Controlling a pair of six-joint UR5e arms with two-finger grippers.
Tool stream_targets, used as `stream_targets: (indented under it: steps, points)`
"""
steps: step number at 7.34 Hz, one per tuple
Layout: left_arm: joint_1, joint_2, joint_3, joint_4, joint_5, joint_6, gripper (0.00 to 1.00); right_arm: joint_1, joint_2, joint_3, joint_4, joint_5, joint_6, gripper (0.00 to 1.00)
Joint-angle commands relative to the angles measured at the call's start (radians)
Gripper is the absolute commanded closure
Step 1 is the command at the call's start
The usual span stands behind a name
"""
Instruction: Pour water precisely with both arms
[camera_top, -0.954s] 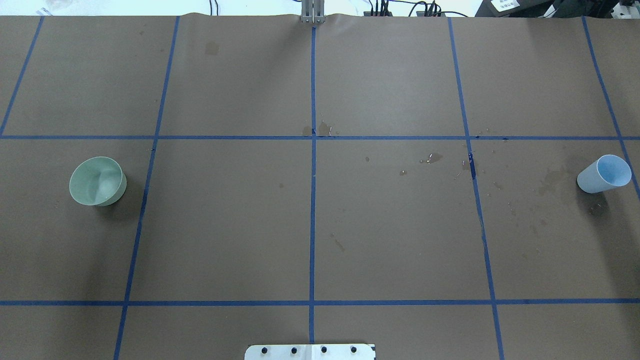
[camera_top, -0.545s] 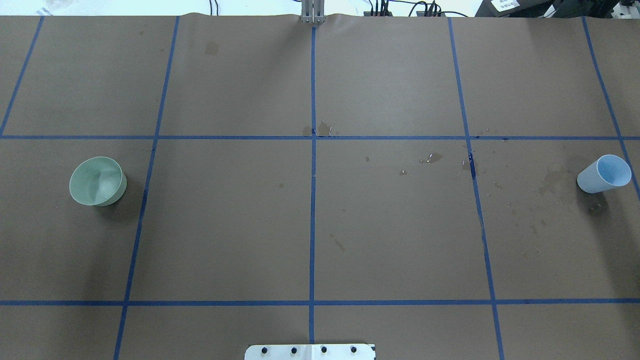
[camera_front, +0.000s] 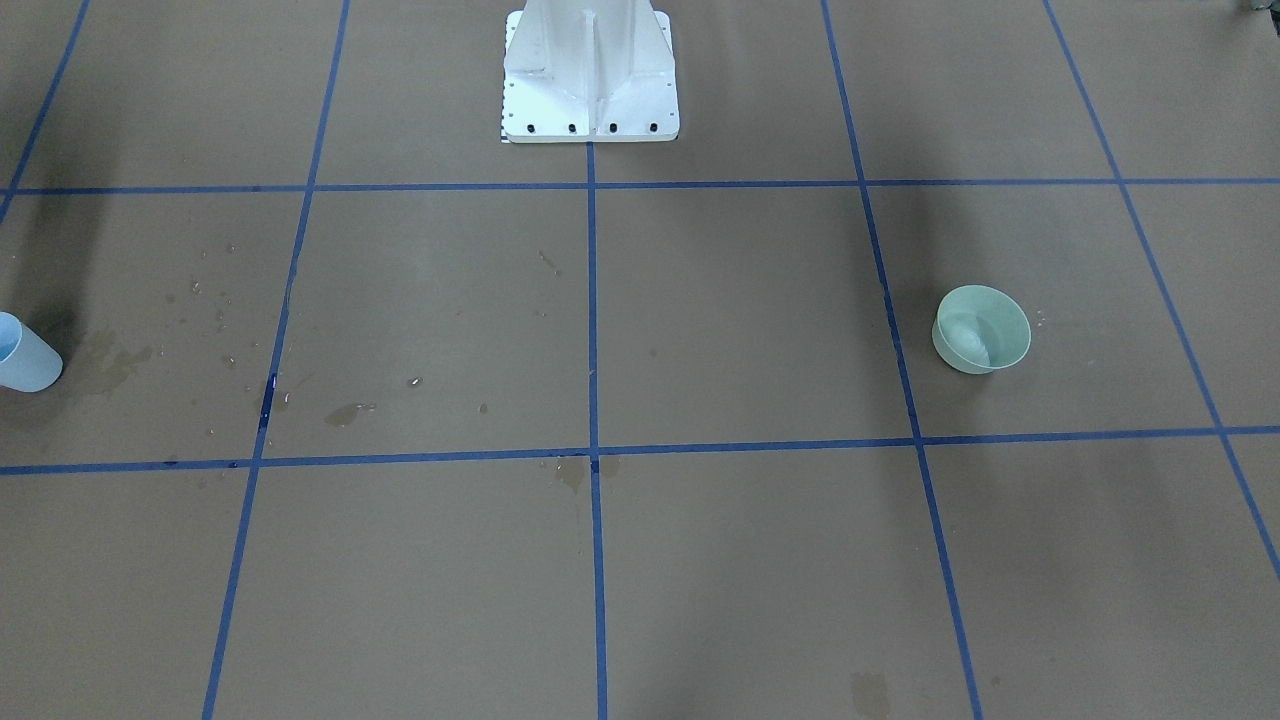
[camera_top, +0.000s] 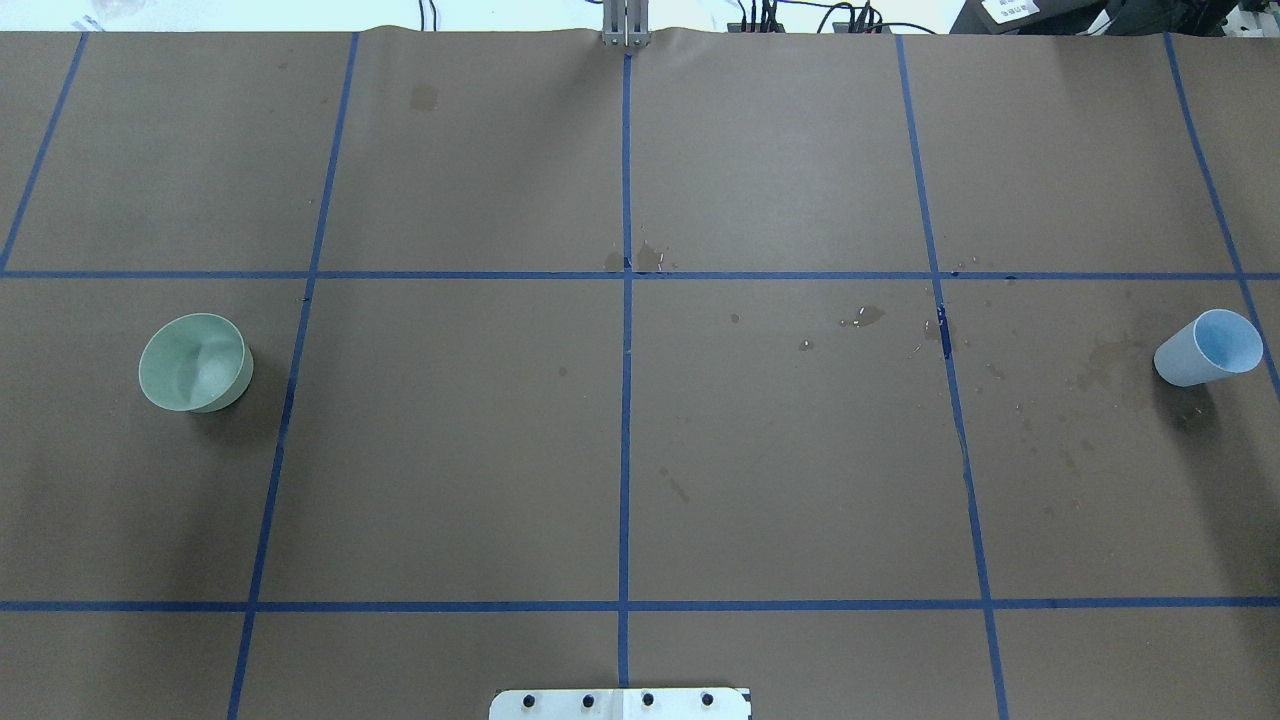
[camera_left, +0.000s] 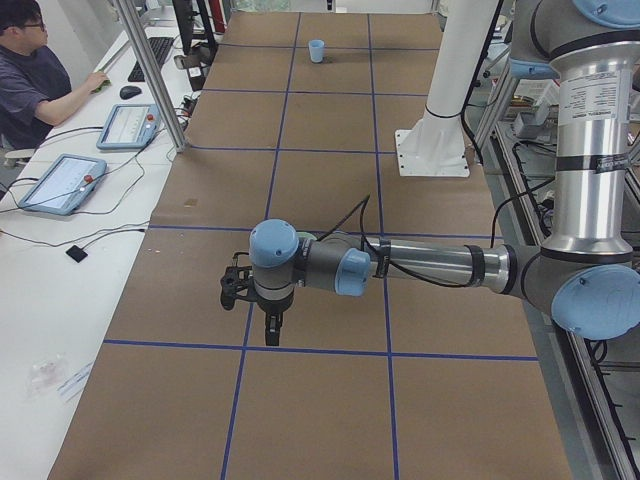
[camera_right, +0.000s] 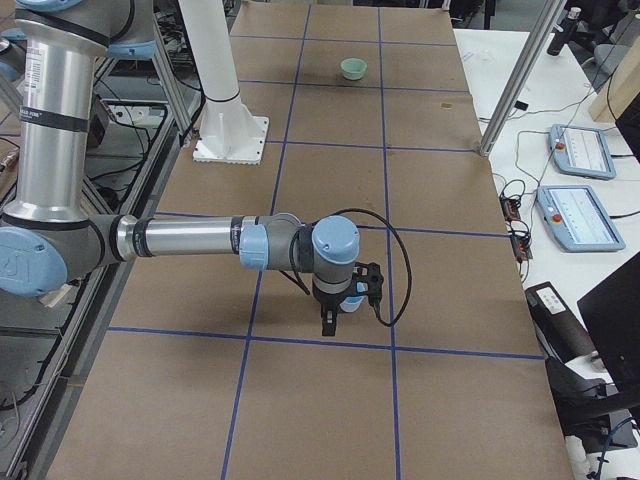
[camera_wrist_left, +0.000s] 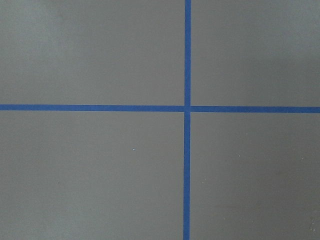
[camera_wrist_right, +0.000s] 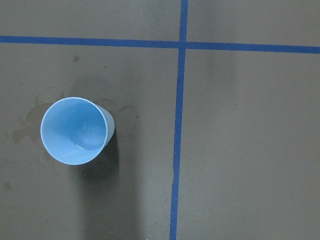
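- My left claw (camera_left: 268, 330) hangs over the counter (camera_top: 800, 480), looking down on a blue tape cross (camera_wrist_left: 187, 108). Open or closed, can't tell.
- My right claw (camera_right: 328, 322) hangs high and to the side of the blue cup (camera_wrist_right: 74, 131). Grip state, can't tell either.
- The water (camera_wrist_right: 85, 144) is probably the faint sheen at the cup's bottom.
- The green bowl (camera_top: 193, 362) sits upright at the counter's far opposite end.

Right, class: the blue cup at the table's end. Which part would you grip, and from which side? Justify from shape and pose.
Take the blue cup by its outer wall just below the rim, coming in level from the side. It stands upright, mouth up, narrowing toward its base, so the wider top should resist slipping down and it stays level.
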Motion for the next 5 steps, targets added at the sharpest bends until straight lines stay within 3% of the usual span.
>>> stream_targets:
  steps: [1,3,5]
  points:
    - [0.206,0.016,0.013,-0.281,0.0,-0.396,0.0,-0.001,0.008,0.004,-0.003,-0.007,0.0,0.0]
    - [0.409,0.007,0.02,-0.455,0.119,-0.684,0.0,-0.001,0.029,0.007,-0.001,0.002,0.001,0.0]
    - [0.511,-0.011,0.03,-0.462,0.178,-0.73,0.0,-0.001,0.025,0.0,-0.001,-0.007,0.003,0.0]
